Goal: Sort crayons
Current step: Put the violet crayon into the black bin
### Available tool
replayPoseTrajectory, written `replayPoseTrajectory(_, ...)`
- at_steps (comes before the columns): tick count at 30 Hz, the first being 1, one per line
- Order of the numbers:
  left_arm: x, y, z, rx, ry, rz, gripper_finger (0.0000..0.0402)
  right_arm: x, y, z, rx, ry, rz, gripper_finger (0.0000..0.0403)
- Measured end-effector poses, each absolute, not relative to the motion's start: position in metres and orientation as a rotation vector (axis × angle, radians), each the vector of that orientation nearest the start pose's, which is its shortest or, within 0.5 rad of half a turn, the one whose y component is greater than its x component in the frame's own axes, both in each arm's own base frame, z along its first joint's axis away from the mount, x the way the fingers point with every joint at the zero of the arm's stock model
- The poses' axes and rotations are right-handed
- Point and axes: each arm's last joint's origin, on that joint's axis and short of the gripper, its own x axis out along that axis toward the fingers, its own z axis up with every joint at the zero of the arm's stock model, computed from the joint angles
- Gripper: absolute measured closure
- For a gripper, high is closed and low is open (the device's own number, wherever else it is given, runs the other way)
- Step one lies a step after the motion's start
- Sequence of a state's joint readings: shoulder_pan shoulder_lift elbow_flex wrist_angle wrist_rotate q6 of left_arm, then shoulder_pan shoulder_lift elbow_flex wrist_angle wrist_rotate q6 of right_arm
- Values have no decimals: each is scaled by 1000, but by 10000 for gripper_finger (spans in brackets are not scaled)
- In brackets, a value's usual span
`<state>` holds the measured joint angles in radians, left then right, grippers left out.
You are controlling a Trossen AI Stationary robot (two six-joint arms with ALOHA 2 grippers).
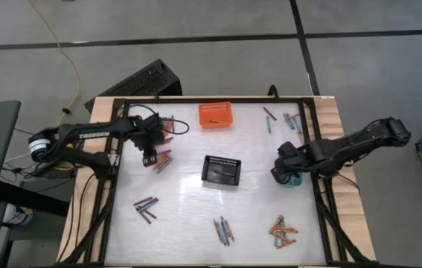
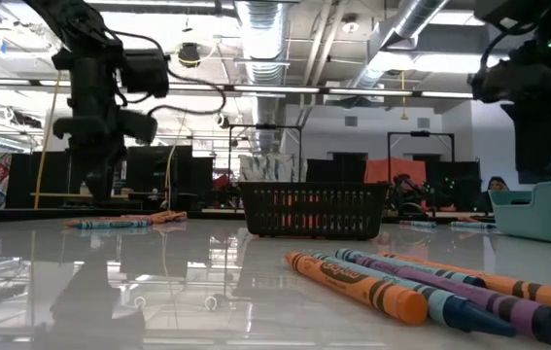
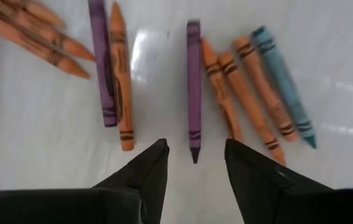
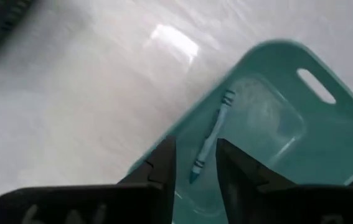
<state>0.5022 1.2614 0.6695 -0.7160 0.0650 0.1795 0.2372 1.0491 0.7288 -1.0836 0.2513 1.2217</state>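
The right claw (image 4: 195, 163) hangs over the teal basket (image 4: 325, 134) with its fingers parted and a teal crayon (image 4: 210, 142) lying loose between them inside the basket, so this looks like the drop-off step. The left claw (image 3: 195, 163), fingers parted and empty, hovers over a purple crayon (image 3: 193, 87) lying on the desk (image 3: 164, 81) among orange ones (a teal one alongside). Its next move calls for a straight descent and closing on that stick alone.

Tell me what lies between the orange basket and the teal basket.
In the high view, between the orange basket and the teal basket under the right gripper, only bare table shows; loose crayons lie off that line.
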Motion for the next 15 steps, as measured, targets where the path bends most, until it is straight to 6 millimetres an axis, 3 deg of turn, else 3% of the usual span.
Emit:
replayPoseTrajectory(5,184,98,159,-200,1392,265,274,151,32,221,648,1083,-800,294)
replayPoseTrajectory(15,194,97,146,-162,1453,205,297,151,34,220,611,1067,-803,294)
